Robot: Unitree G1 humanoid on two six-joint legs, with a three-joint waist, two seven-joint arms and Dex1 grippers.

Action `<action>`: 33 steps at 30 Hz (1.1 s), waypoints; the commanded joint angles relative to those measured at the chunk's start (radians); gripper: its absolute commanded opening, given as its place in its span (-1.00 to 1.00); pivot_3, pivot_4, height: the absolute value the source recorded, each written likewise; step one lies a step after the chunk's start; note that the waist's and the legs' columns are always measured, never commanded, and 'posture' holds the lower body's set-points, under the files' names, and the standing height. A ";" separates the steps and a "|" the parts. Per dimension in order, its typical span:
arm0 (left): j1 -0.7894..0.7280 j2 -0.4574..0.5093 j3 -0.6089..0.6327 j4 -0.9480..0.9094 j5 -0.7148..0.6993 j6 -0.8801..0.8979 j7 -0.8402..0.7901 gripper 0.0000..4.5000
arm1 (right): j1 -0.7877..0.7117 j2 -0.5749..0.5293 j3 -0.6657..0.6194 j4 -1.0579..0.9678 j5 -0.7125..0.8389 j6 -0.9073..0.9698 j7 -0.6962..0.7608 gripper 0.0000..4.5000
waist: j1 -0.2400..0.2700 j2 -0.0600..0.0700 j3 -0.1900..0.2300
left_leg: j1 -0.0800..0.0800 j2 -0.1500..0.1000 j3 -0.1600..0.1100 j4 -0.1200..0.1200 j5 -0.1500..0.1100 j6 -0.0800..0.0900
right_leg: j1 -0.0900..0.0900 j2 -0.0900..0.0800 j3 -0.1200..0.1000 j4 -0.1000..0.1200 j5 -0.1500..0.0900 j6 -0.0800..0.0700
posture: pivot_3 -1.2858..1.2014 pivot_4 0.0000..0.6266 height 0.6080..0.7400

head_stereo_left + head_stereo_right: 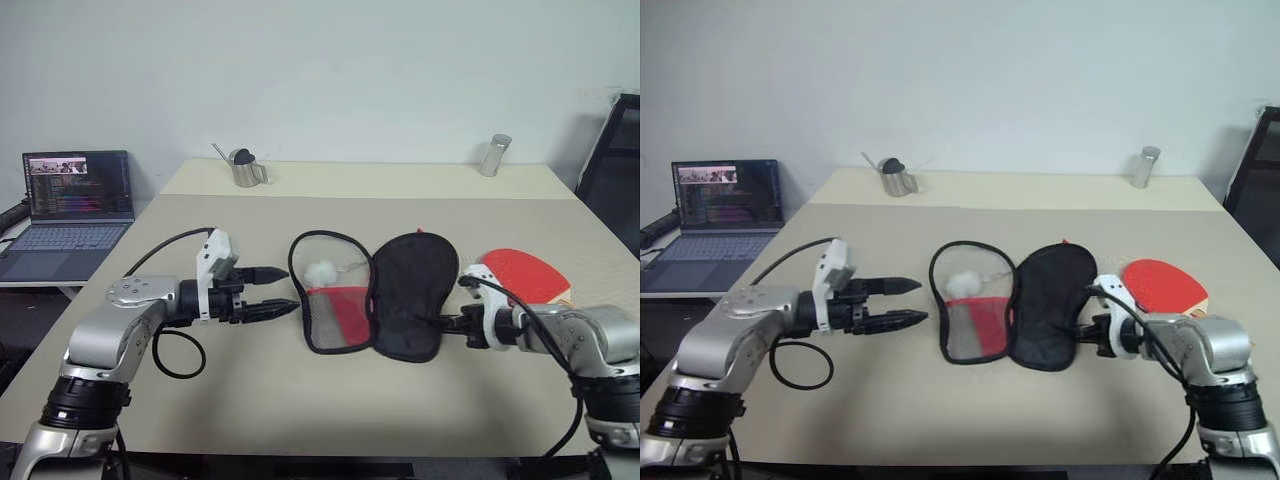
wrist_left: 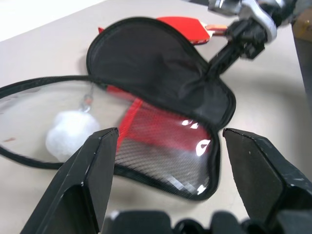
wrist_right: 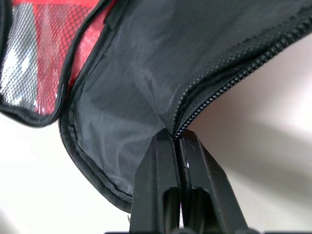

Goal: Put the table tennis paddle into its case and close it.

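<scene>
My right gripper [image 3: 176,139] is pinched tight on the case [image 1: 405,295], thin black fingers [image 3: 158,185] clamped on the zipper edge of the black fabric half near its narrow end. Case lies unzipped and spread flat mid-table [image 1: 300,420]: right half is soft matte black nylon with a toothed zip rim, left half is a see-through mesh panel with black piping and a red section at the narrow end. A white fluffy ball [image 1: 322,270] sits inside the mesh half. My left gripper [image 1: 285,291] hovers just left of the mesh half, two tapered black fingers spread wide, holding nothing, pointing toward the case. Paddle [image 1: 525,272] lies flat on the table right of the case, behind my right wrist; round smooth red face up, pale wood handle end barely showing. Beige matte tabletop. Far edge: small metal can [image 1: 244,167] with spout and a metal cylinder [image 1: 494,155]. Open laptop [image 1: 70,210] on a side surface at left.
</scene>
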 commanded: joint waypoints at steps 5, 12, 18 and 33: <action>-0.037 -0.008 -0.006 0.011 0.018 -0.037 -0.016 0.66 | -0.103 -0.085 0.085 0.154 -0.078 -0.117 0.120 -0.98 | 0.000 0.000 0.000 | 0.000 0.000 0.000 0.000 0.000 0.000 | 0.000 0.000 0.000 0.000 0.000 0.000 | 0.03 -0.52 1.00; -0.039 -0.014 -0.004 0.017 0.029 -0.045 -0.020 0.66 | -0.142 -0.081 0.125 0.242 -0.142 -0.176 0.152 -0.98 | 0.000 0.000 0.000 | 0.000 0.000 0.000 0.000 0.000 0.000 | 0.000 0.000 0.000 0.000 0.000 0.000 | 0.03 -0.52 1.00; -0.044 -0.019 -0.004 0.024 0.033 -0.054 -0.023 0.66 | -0.139 -0.062 0.099 0.254 -0.160 -0.181 0.137 -0.98 | 0.000 0.000 0.000 | 0.000 0.000 0.000 0.000 0.000 0.000 | 0.000 0.000 0.000 0.000 0.000 0.000 | 0.03 -0.52 1.00; -0.055 -0.035 -0.007 0.023 0.049 -0.079 -0.021 0.66 | -0.014 -0.056 -0.139 0.045 -0.090 -0.189 0.075 0.85 | 0.001 0.000 0.000 | 0.000 0.000 0.000 0.000 0.000 0.000 | 0.000 0.000 0.000 0.000 0.000 0.000 | 0.03 -0.52 1.00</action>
